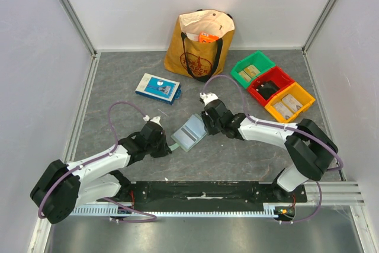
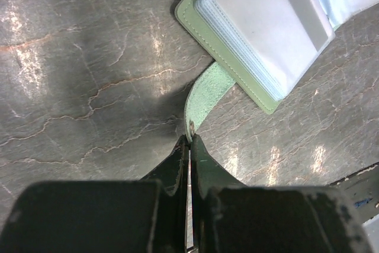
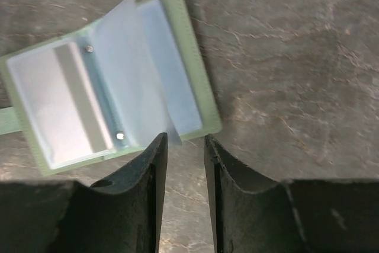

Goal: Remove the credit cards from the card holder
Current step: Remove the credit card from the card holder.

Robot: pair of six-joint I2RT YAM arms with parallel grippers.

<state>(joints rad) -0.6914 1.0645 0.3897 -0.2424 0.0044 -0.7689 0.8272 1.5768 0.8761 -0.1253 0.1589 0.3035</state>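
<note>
Gray marbled table (image 1: 249,146), white walls (image 1: 136,4) all round. The card holder (image 1: 188,135) lies open mid-table between the arms. The left gripper (image 2: 189,140) is pinched tight on its strap (image 2: 204,90). The right gripper (image 3: 185,143) hangs narrowly parted at its edge, clamping nothing. The card (image 3: 41,99) behind the sleeve looks blurry.

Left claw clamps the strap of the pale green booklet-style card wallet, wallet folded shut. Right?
No: the pale green card wallet lies open, clear pockets showing, per the right wrist view. The left claw does clamp its strap.
</note>
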